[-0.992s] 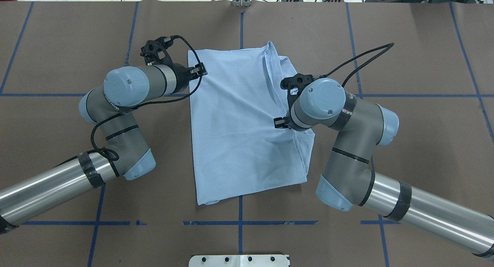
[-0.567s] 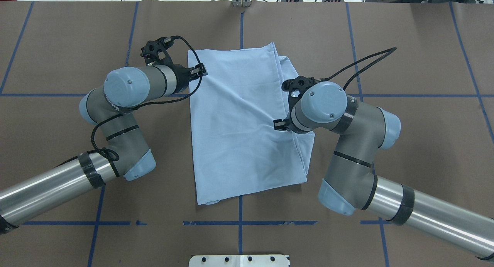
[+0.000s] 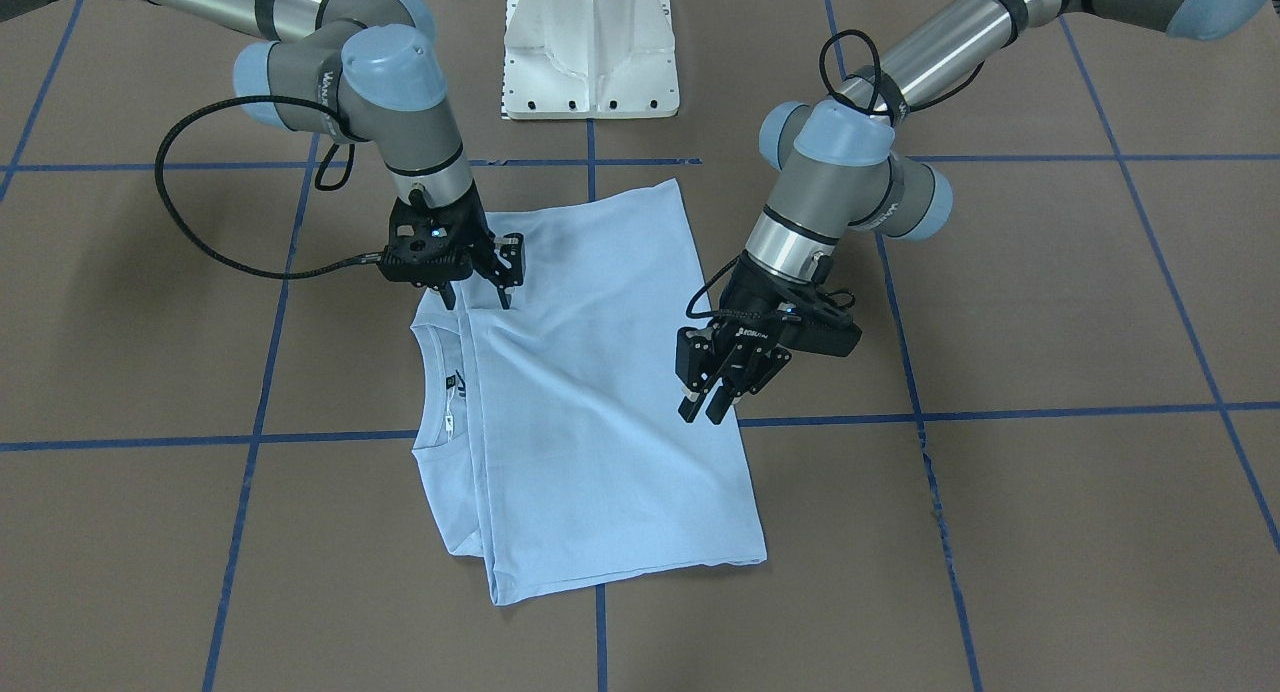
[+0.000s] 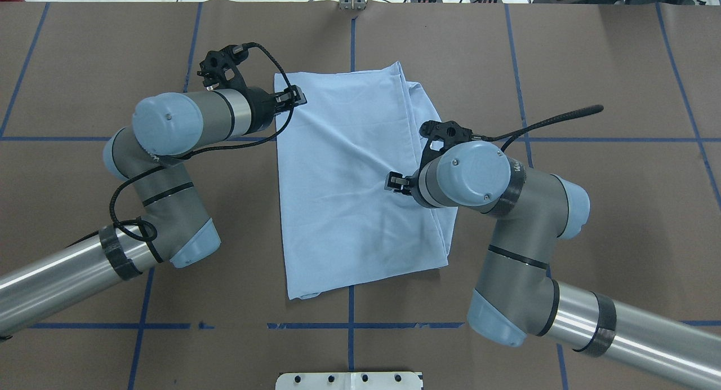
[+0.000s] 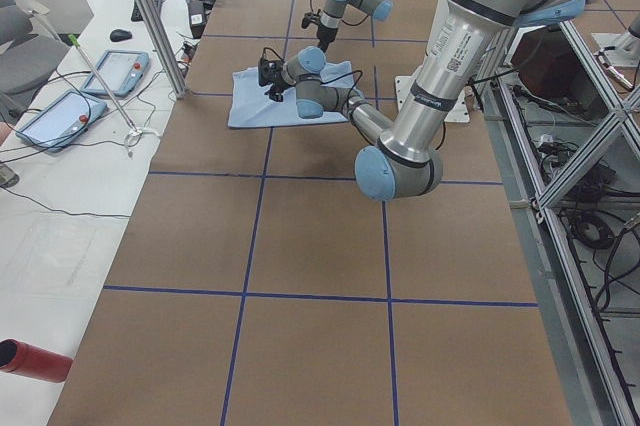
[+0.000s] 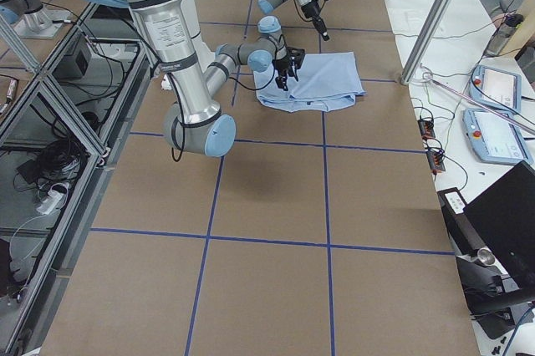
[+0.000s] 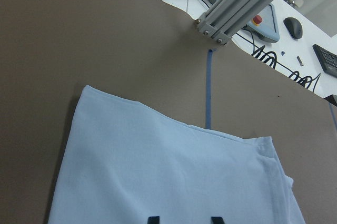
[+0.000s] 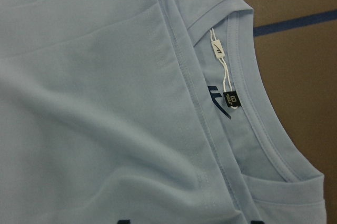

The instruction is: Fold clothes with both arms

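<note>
The light blue t-shirt lies flat on the brown table, folded lengthwise into a tall rectangle. Its neck and dark label stick out from under the fold on the robot's right, and also show in the right wrist view. The chest print is hidden. My left gripper is open and empty, raised over the shirt's far left edge. My right gripper is open and empty, just above the shirt's right side near the neck.
The white pedestal base stands at the table's near edge. Blue tape lines cross the table. An aluminium post rises at the far edge, with pendants on the white bench behind it.
The folded-over layer's far edge has dropped and lies flat. My right gripper has moved inward over the shirt, its wrist nearer the robot. My left gripper has drawn back a little at the far corner.
</note>
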